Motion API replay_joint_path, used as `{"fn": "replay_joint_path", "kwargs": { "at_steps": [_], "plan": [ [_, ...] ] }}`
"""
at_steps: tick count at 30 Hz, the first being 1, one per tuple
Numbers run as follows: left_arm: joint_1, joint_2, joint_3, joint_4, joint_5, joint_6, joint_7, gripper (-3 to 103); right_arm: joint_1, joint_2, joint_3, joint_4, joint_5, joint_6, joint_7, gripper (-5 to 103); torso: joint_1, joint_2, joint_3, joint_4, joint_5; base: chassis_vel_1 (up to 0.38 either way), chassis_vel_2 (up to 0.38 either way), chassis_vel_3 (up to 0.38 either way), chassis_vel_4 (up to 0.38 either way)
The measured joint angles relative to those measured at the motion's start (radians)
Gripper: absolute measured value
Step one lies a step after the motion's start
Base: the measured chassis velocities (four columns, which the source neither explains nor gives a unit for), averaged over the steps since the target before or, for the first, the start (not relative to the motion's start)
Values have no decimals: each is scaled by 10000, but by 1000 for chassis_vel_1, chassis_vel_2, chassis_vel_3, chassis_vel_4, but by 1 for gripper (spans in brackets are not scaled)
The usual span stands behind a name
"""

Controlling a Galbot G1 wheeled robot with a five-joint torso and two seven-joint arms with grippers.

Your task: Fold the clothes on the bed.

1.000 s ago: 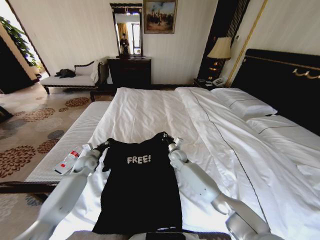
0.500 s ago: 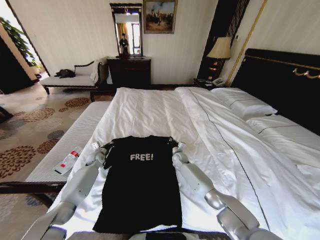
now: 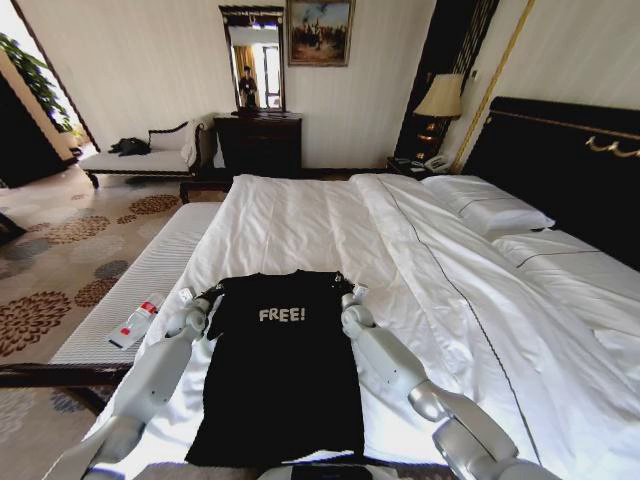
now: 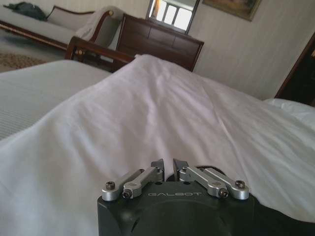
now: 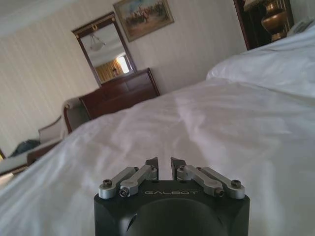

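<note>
The clothes are one black T-shirt with white "FREE!" lettering, spread flat and chest-up on the near part of the bed. My left gripper rests at the shirt's left sleeve. My right gripper is at its right sleeve. Both sit low on the white sheet. In the left wrist view the left gripper has its fingers drawn nearly together, with dark cloth low between them. The right gripper also has its fingers nearly together in the right wrist view, against the white duvet.
A grey bench along the bed's left side carries a small red and white bottle. Pillows and a dark headboard are at the far right. A dresser and a chaise stand beyond the bed.
The shirt's shoulders, raised a second ago, have come down and the shirt lies flat. Both grippers lowered with it and drew slightly towards me.
</note>
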Motion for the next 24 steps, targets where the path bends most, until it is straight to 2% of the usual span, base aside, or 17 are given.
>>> {"fn": "replay_joint_path", "kwargs": {
  "at_steps": [1,2,4,6,7,9,11,12,13,14,15,16,17,19,21,22,24],
  "plan": [
    [271,69,-240,-301,40,-43,35,19,-192,-78,138,502,46,7,-7,19,0,0,0,1,-1,0,0,0,0],
    [271,69,-240,-301,40,-43,35,19,-192,-78,138,502,46,7,-7,19,0,0,0,1,-1,0,0,0,0],
    [878,213,-810,-855,183,-129,83,25,-642,-274,517,1447,142,12,-10,25,0,0,0,1,-1,0,0,0,0],
    [1703,319,-1637,-1417,362,-250,118,36,-1254,-551,1009,2378,252,36,56,36,-1,1,-1,3,-1,0,0,0,0],
    [1703,319,-1637,-1417,362,-250,118,36,-1254,-551,1009,2378,252,36,56,36,-1,1,-1,3,-1,0,0,0,0],
    [2707,340,-2972,-2160,310,-337,107,46,-2305,-1042,1652,3460,744,24,211,46,-1,0,-1,2,-2,0,0,0,0],
    [3363,287,-3819,-2711,112,-377,76,57,-3022,-1413,2103,4240,1170,-108,361,57,-1,0,-1,0,6,0,0,0,0],
    [3363,287,-3819,-2711,112,-377,76,57,-3022,-1413,2103,4240,1170,-108,361,57,-1,0,-1,0,6,0,0,0,0],
    [3770,228,-4270,-3066,-71,-391,24,57,-3450,-1631,2371,4750,1452,-239,514,57,-2,1,-2,1,-1,0,0,0,0],
    [4334,123,-4770,-3613,-296,-410,-99,68,-4032,-1812,2699,5428,1823,-456,837,68,-3,2,-3,-5,-4,0,0,0,0],
    [4957,-35,-5184,-4255,-382,-421,-167,68,-4494,-1838,2931,5922,2120,-643,1145,68,-3,2,-3,-3,0,0,0,0,0],
    [4957,-35,-5184,-4255,-382,-421,-167,68,-4494,-1838,2931,5922,2120,-643,1145,68,-3,2,-3,-3,0,0,0,0,0],
    [5351,-149,-5417,-4647,-331,-440,-171,74,-4782,-1798,3069,6222,2326,-765,1342,73,-4,2,-3,-1,0,0,0,0,0],
    [6179,-576,-6023,-5630,241,-617,-23,85,-5463,-1473,3335,6929,2868,-1054,1830,84,-3,2,-3,2,1,0,0,0,0],
    [6366,-711,-6167,-5860,457,-701,29,85,-5627,-1359,3373,7072,2993,-1131,1967,84,-4,3,-3,3,3,0,0,0,0],
    [6779,-1086,-6439,-6357,1008,-973,198,94,-6025,-1038,3432,7369,3239,-1314,2266,95,-4,3,-2,3,1,0,0,0,0],
    [7182,-1486,-6604,-6815,1495,-1226,331,98,-6388,-655,3489,7532,3397,-1440,2425,98,-4,3,-2,1,1,0,0,0,0]
  ]
}}
